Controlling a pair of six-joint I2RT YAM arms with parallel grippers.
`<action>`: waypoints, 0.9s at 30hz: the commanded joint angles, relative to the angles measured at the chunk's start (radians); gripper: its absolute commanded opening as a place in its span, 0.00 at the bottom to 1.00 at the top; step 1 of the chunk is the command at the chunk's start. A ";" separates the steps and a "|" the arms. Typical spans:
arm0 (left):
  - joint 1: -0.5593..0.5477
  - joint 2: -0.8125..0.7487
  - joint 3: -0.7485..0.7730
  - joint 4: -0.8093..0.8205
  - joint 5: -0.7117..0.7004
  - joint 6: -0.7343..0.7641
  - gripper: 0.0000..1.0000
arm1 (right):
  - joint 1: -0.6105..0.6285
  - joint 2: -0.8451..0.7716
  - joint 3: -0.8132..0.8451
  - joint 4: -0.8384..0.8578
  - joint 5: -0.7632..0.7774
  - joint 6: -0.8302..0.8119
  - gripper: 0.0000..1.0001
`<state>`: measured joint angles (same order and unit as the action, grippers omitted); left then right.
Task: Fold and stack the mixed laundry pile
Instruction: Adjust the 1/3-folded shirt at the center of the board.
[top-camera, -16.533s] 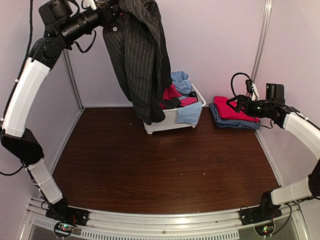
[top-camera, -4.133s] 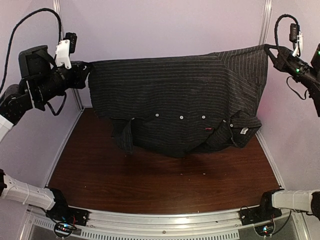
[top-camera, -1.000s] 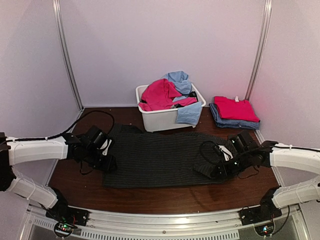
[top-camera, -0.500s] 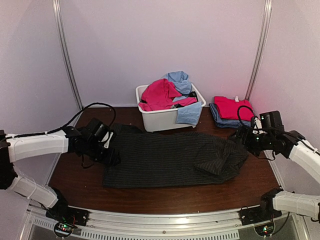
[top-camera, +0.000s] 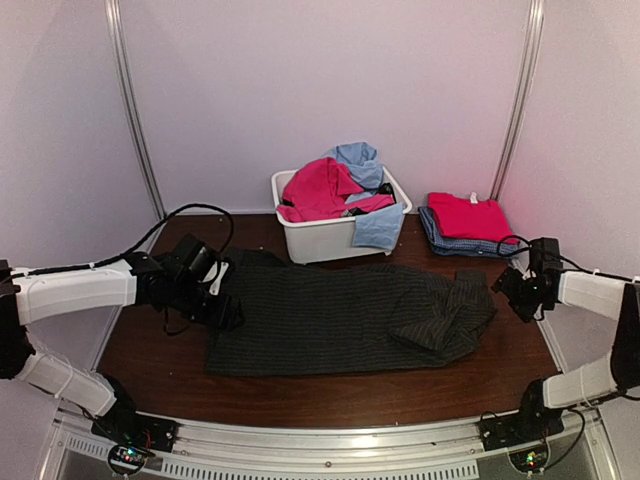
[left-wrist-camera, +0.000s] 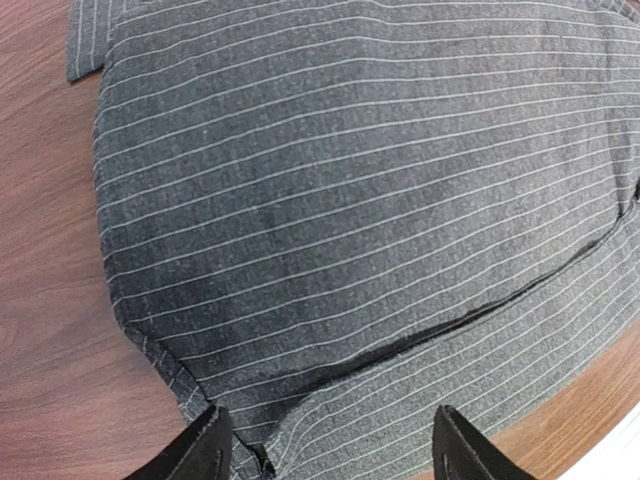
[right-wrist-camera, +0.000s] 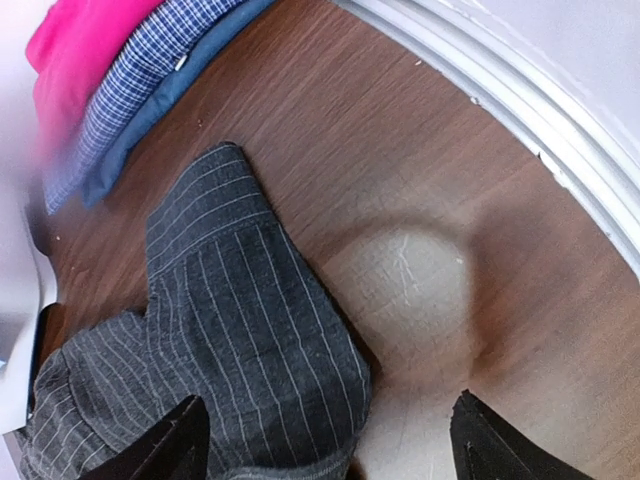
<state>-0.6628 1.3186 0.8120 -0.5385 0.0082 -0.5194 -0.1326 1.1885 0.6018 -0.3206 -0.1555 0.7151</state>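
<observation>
The black pinstriped shirt (top-camera: 340, 320) lies spread flat across the middle of the table, its right end bunched in folds. My left gripper (top-camera: 228, 310) hovers open over the shirt's left edge; in the left wrist view the striped cloth (left-wrist-camera: 360, 200) fills the frame, and nothing sits between the left gripper's (left-wrist-camera: 330, 455) fingers. My right gripper (top-camera: 507, 287) stands open just right of the shirt, apart from it. In the right wrist view the right gripper (right-wrist-camera: 325, 440) spans the sleeve end (right-wrist-camera: 240, 330) and bare table. The rest of the laundry pile (top-camera: 335, 185), pink and light blue, fills the tub.
The white tub (top-camera: 330, 240) stands at the back centre behind the shirt. A folded stack, pink on blue checked (top-camera: 468, 225), lies at the back right and shows in the right wrist view as the stack (right-wrist-camera: 120, 90). A metal rail (right-wrist-camera: 520, 110) edges the table's right side.
The shirt, earlier held up between both grippers, now lies on the table. In the last second my right gripper let go of its right end and drew back rightward. My left gripper opened.
</observation>
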 joint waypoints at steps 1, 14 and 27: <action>0.005 -0.007 0.027 0.047 0.034 0.030 0.70 | -0.028 0.158 0.039 0.216 -0.059 -0.072 0.82; 0.005 0.004 0.019 0.064 0.027 0.039 0.70 | -0.059 0.528 0.245 0.313 -0.217 -0.162 0.45; 0.014 0.012 0.038 0.062 0.027 0.052 0.71 | -0.061 0.354 0.274 0.278 -0.314 -0.194 0.00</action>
<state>-0.6567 1.3266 0.8139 -0.5091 0.0303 -0.4873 -0.1879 1.6352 0.8471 -0.0303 -0.4568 0.5453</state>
